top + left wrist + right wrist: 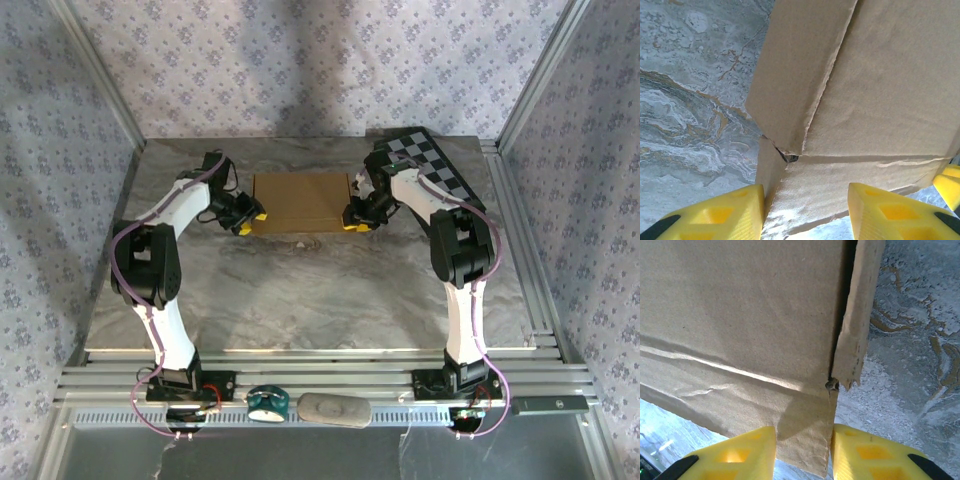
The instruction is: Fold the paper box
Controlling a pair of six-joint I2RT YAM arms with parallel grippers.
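A brown cardboard box (300, 200) lies flat on a grey marbled table (300, 290), at the back and about the middle. Two white arms reach in from the near edge, one to each front corner of the box. A checkerboard panel (440, 165) lies at the back right, behind the right arm.

The left gripper (250, 218) sits at the box's front left corner. In its wrist view, the left gripper (805, 189) has its yellow fingers (730, 215) spread well apart. The box (880, 100) corner lies in the gap between them, and the jaws are released rather than clamped on it. Here a narrow side flap runs along the left edge. It meets a creased front flap at a small gap in the corner.

The right gripper (358, 224) sits at the front right corner. In its wrist view, the right gripper (804, 432) has its fingers (740, 455) closer together. The end of the box's (740, 315) front flap hangs down between them. I cannot tell whether they are pinching it. A thin side flap with a ragged lower end runs along the box's right edge.
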